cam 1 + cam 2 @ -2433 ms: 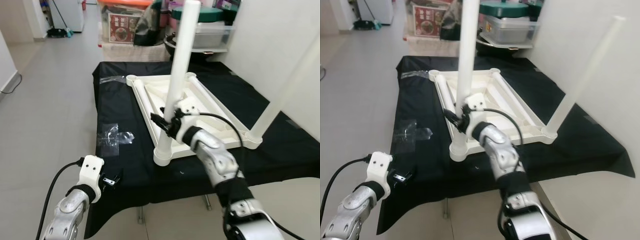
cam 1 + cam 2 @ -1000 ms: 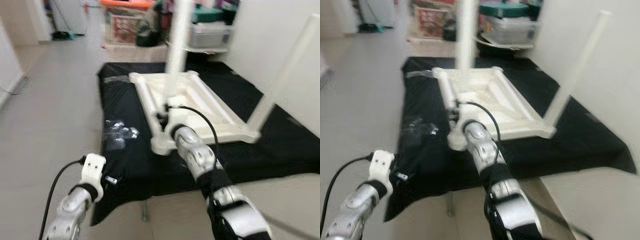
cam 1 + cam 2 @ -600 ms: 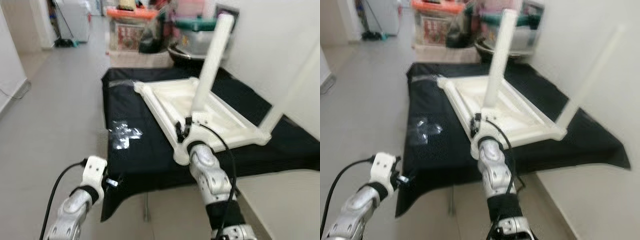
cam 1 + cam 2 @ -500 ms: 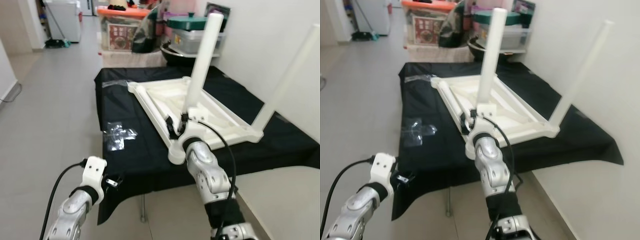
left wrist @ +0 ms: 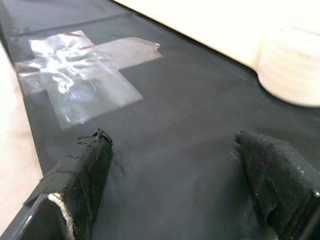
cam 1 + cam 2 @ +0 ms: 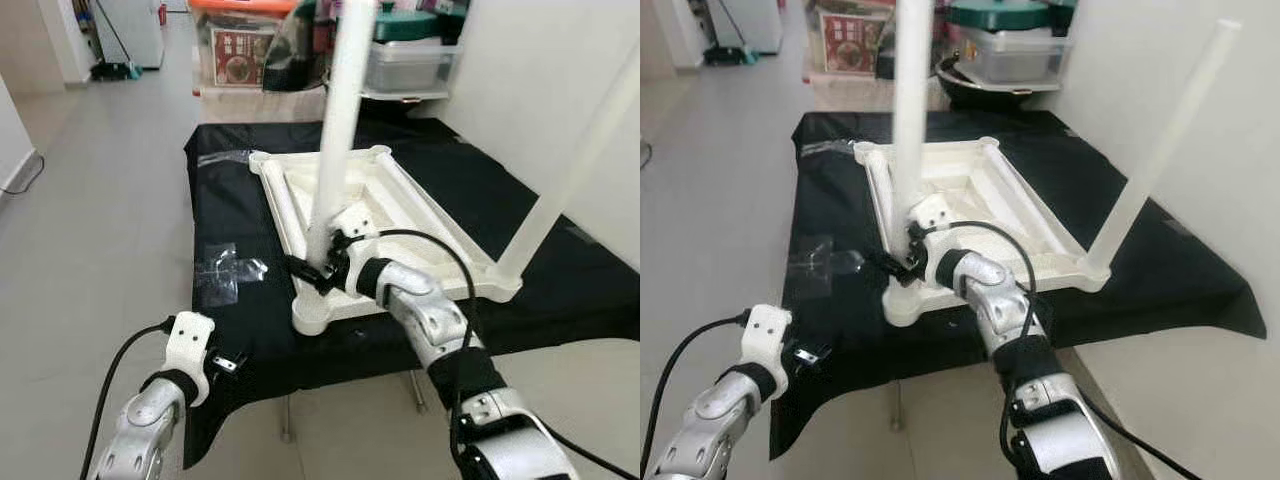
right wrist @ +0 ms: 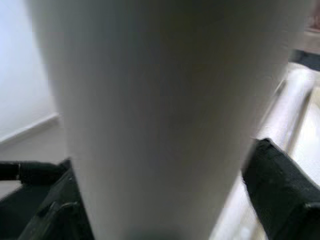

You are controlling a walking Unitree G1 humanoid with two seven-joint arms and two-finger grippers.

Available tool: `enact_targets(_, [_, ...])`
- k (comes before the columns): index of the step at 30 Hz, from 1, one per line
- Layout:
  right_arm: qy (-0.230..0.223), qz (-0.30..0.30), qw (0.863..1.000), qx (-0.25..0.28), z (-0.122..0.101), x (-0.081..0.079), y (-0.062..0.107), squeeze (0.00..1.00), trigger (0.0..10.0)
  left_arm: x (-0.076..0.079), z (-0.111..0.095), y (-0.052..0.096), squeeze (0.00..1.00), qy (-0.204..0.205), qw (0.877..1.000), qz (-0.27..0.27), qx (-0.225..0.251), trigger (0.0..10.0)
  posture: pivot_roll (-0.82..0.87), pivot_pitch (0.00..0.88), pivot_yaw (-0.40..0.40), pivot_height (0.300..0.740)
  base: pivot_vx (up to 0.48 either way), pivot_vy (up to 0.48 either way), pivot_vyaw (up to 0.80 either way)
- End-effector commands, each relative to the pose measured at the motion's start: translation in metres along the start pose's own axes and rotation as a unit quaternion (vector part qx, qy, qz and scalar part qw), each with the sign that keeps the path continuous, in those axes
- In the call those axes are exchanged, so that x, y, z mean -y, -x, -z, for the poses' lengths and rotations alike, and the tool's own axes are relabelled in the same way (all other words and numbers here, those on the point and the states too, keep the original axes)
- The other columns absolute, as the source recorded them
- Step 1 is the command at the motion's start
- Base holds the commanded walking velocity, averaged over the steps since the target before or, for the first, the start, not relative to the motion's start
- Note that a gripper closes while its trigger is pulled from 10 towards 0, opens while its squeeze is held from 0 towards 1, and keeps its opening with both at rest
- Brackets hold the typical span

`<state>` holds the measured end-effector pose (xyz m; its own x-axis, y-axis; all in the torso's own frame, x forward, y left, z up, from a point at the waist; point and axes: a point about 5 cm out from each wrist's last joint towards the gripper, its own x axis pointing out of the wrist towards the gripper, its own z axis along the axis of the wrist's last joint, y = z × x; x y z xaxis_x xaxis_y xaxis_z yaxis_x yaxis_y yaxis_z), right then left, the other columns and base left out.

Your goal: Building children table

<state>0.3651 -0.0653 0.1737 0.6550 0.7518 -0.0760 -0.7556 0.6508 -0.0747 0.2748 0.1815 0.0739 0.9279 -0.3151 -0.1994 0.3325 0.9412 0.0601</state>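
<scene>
Right end effector [image 6: 322, 268] grips white table leg [image 6: 338, 120] at frame centre, low near its socket on upturned tabletop [image 6: 385, 215]. Left end effector [image 6: 228, 361] open, lower left, over black-covered surface [image 6: 225, 330].

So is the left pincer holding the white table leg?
No, the left pincer is open over the black cloth, with nothing between its fingers.

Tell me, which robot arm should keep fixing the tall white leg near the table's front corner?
The right. Its end effector already grips the white leg just above the corner socket. The left end effector hangs open, apart, over the black cloth.
</scene>
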Motion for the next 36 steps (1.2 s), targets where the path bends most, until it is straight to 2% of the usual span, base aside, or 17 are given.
enact_targets(1, [0.004, 0.021, 1.000, -0.014, 0.005, 0.001, -0.006, 0.00, 1.8, 0.001, 0.008, 0.002, 0.00, 0.005, 1.000, 0.002, -0.019, 10.0, 0.10, 0.000, -0.133, 0.740, 0.000, 0.000, 0.00])
enact_targets(3, [0.004, 0.021, 1.000, -0.014, 0.005, 0.001, -0.006, 0.00, 1.8, 0.001, 0.008, 0.002, 0.00, 0.005, 1.000, 0.002, -0.019, 10.0, 0.10, 0.000, -0.133, 0.740, 0.000, 0.000, 0.00])
enact_targets(4, [-0.004, 0.047, 0.999, -0.013, 0.005, 0.007, -0.005, 0.00, 0.0, 0.000, 0.008, 0.003, 0.00, 0.005, 1.000, 0.000, -0.019, 10.0, 0.10, 0.000, -0.134, 0.740, 0.000, 0.000, 0.00])
enact_targets(9, [-0.054, 0.277, 0.959, -0.039, 0.011, 0.050, 0.014, 0.00, 0.0, -0.002, 0.009, 0.005, 0.00, 0.005, 1.000, -0.003, -0.020, 10.0, 0.10, 0.000, -0.135, 0.740, 0.000, 0.000, 0.00])
enact_targets(10, [-0.080, 0.380, 0.921, -0.039, 0.017, 0.063, 0.028, 0.00, 0.0, -0.001, 0.010, 0.005, 0.00, 0.006, 1.000, -0.003, -0.021, 10.0, 0.09, 0.000, -0.132, 0.740, 0.000, 0.000, 0.00])
enact_targets(11, [-0.080, 0.380, 0.921, -0.039, 0.017, 0.063, 0.028, 0.00, 0.0, -0.001, 0.010, 0.005, 0.00, 0.006, 1.000, -0.003, -0.021, 10.0, 0.09, 0.000, -0.132, 0.740, 0.000, 0.000, 0.00])
enact_targets(13, [-0.105, 0.550, 0.828, -0.032, 0.030, 0.060, 0.058, 0.00, 0.0, 0.003, 0.011, 0.005, 0.00, 0.008, 1.000, 0.000, -0.022, 10.0, 0.08, 0.000, -0.122, 0.740, 0.000, 0.000, 0.00])
enact_targets(15, [-0.106, 0.559, 0.822, -0.029, 0.031, 0.054, 0.061, 0.00, 0.0, 0.004, 0.011, 0.005, 0.00, 0.009, 1.000, 0.001, -0.022, 10.0, 0.08, 0.000, -0.122, 0.740, 0.000, 0.000, 0.00])
enact_targets(16, [-0.117, 0.516, 0.849, -0.020, 0.027, 0.034, 0.048, 0.00, 10.0, 0.004, 0.011, 0.004, 0.00, 0.009, 1.000, 0.003, -0.022, 10.0, 0.08, 0.000, -0.122, 0.740, 0.000, 0.000, 0.00])
enact_targets(17, [-0.117, 0.516, 0.849, -0.020, 0.027, 0.034, 0.048, 0.00, 10.0, 0.004, 0.011, 0.004, 0.00, 0.009, 1.000, 0.003, -0.022, 10.0, 0.08, 0.000, -0.122, 0.740, 0.000, 0.000, 0.00])
enact_targets(18, [-0.132, 0.416, 0.900, 0.016, 0.013, 0.002, 0.026, 0.00, 10.0, 0.003, 0.010, 0.003, 0.00, 0.008, 1.000, 0.005, -0.022, 10.0, 0.08, 0.000, -0.122, 0.740, 0.000, 0.000, 0.00])
enact_targets(22, [-0.124, 0.338, 0.930, 0.074, -0.007, -0.018, 0.014, 0.00, 10.0, 0.002, 0.010, 0.003, 0.00, 0.007, 1.000, 0.006, -0.023, 10.0, 0.07, 0.000, -0.109, 0.740, 0.000, 0.000, 0.00])
enact_targets(23, [-0.119, 0.315, 0.936, 0.100, -0.017, -0.017, 0.012, 1.00, 10.0, 0.001, 0.010, 0.003, 0.00, 0.006, 1.000, 0.006, -0.023, 10.0, 0.07, 0.000, -0.112, 0.740, 0.000, 0.000, 0.00])
enact_targets(26, [-0.107, 0.286, 0.946, 0.109, -0.031, -0.009, 0.010, 1.00, 10.0, 0.000, 0.009, 0.002, 0.00, 0.005, 1.000, 0.004, -0.022, 10.0, 0.07, 0.000, -0.120, 0.740, 0.000, 0.000, 0.00])
enact_targets(27, [-0.089, 0.245, 0.959, 0.109, -0.042, -0.004, 0.009, 0.00, 10.0, 0.000, 0.009, 0.002, 0.00, 0.006, 1.000, 0.002, -0.021, 10.0, 0.07, 0.000, -0.122, 0.740, 0.000, 0.000, 0.00])
enact_targets(31, [-0.002, 0.072, 0.991, 0.113, -0.066, -0.005, 0.018, 0.00, 10.0, 0.002, 0.011, 0.004, 0.00, 0.010, 1.000, -0.001, -0.021, 10.0, 0.08, 0.000, -0.134, 0.740, 0.000, 0.000, 0.00])
enact_targets(36, [0.066, -0.010, 0.994, 0.084, -0.057, -0.006, 0.021, 0.00, 10.0, 0.003, 0.012, 0.004, 0.00, 0.012, 1.000, -0.002, -0.021, 10.0, 0.09, 0.000, -0.140, 0.740, 0.000, 0.000, 0.00])
